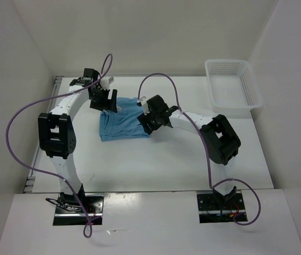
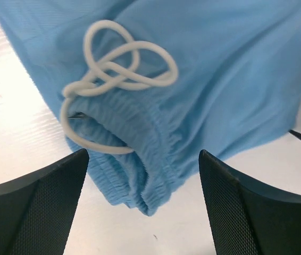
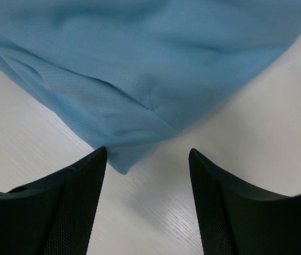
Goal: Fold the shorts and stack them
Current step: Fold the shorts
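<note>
On the white surface (image 1: 156, 159) the light-blue shorts (image 1: 121, 125) lie folded into a flat rectangle; the right tool (image 3: 148, 151) hangs open over the shorts' right edge, a fabric corner just beside its left finger, nothing gripped; the left tool (image 2: 142, 154) is open at the shorts' far left corner, the elastic waistband and looped white drawstring (image 2: 121, 69) lying free between its fingers; a white mesh basket (image 1: 234, 109) sits well right of the shorts, farther back.

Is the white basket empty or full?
Empty: the top view shows only bare white mesh inside the basket.
</note>
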Robot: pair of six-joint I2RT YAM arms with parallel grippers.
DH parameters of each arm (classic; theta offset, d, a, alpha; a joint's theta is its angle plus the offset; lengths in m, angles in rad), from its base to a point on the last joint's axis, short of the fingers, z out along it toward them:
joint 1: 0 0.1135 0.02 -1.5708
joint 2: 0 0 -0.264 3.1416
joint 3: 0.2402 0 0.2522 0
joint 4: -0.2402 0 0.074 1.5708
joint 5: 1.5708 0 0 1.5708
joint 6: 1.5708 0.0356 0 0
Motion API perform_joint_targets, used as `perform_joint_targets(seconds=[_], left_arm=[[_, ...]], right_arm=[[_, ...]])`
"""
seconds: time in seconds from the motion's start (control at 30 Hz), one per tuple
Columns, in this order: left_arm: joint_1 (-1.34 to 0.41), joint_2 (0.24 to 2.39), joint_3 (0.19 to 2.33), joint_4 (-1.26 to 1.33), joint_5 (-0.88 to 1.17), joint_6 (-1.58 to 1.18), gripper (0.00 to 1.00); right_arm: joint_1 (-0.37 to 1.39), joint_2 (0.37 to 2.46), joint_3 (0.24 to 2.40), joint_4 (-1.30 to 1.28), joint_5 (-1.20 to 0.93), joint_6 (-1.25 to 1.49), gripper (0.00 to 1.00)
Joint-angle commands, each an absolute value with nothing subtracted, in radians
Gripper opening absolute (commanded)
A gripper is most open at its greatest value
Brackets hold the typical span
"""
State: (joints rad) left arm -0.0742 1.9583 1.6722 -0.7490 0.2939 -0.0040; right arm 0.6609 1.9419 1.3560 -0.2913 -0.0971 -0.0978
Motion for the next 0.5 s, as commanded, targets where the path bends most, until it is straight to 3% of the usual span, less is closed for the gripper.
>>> perform_joint_targets(seconds=[0.0,0.17,0.27,0.3,0.33,0.37,0.4,0.43,0.47], left_arm=[[-0.074,1.970,1.671,-0.709,0.204,0.000,0.91],[-0.074,2.038,1.637,-0.660,0.117,0.000,0.91],[-0.074,2.083,1.647,-0.632,0.088,0.000,0.85],[-0.074,2.092,1.647,-0.620,0.078,0.000,0.74],[-0.074,2.103,1.647,-0.606,0.069,0.000,0.68],[-0.074,2.103,1.647,-0.606,0.058,0.000,0.62],[-0.074,2.103,1.638,-0.592,0.045,0.000,0.49],[-0.074,2.114,1.638,-0.581,0.044,0.000,0.43],[-0.074,2.114,1.638,-0.581,0.032,0.000,0.40]], right_arm=[[0.690,1.976,1.390,-0.333,-0.104,-0.133,0.69],[0.710,1.985,1.390,-0.333,-0.104,-0.135,0.69],[0.721,2.003,1.379,-0.333,-0.086,-0.135,0.54],[0.721,2.003,1.370,-0.333,-0.086,-0.126,0.48],[0.721,2.003,1.370,-0.324,-0.074,-0.126,0.35],[0.721,2.003,1.361,-0.324,-0.074,-0.126,0.28],[0.721,2.003,1.352,-0.324,-0.065,-0.135,0.23],[0.721,2.003,1.351,-0.312,-0.064,-0.135,0.10],[0.721,2.003,1.342,-0.311,-0.064,-0.147,0.05]])
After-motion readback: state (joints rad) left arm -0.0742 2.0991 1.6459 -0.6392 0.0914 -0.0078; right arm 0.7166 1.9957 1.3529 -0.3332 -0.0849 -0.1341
